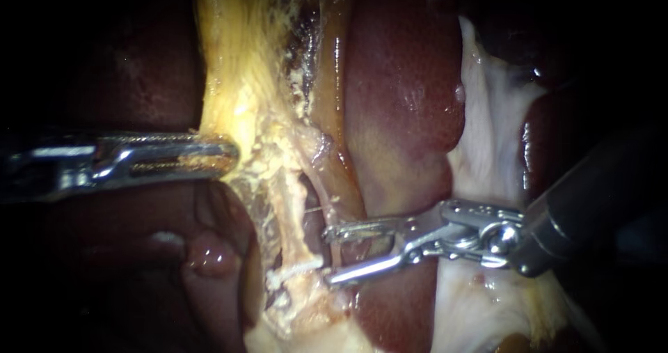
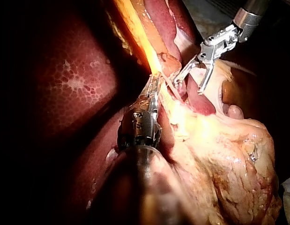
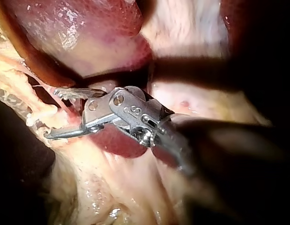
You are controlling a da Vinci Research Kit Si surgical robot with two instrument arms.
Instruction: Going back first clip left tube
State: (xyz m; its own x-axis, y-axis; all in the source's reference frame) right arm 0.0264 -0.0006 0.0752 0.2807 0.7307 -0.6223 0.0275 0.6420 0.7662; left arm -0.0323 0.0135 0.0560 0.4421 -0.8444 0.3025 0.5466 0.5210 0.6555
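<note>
The left instrument (image 1: 226, 156) is pinching the yellow tissue (image 1: 233, 81) with its end effector closed tight on it. The right instrument (image 1: 329, 255) is holding its end effector wide open and empty, just right of the tube (image 1: 291, 214), near what looks like a white clip (image 1: 298, 268). Next, I think, it is needing to slide back right without snagging.

Jaw tips of the silver left instrument (image 1: 229, 156) are hidden in the yellow fibrous tissue (image 1: 233, 81) they clamp; the dark shaft of the steel right instrument (image 1: 328, 257) is blurred.

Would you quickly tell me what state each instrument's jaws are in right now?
Left instrument: shut on yellowish tissue.
Right instrument: open, holding nothing.
</note>
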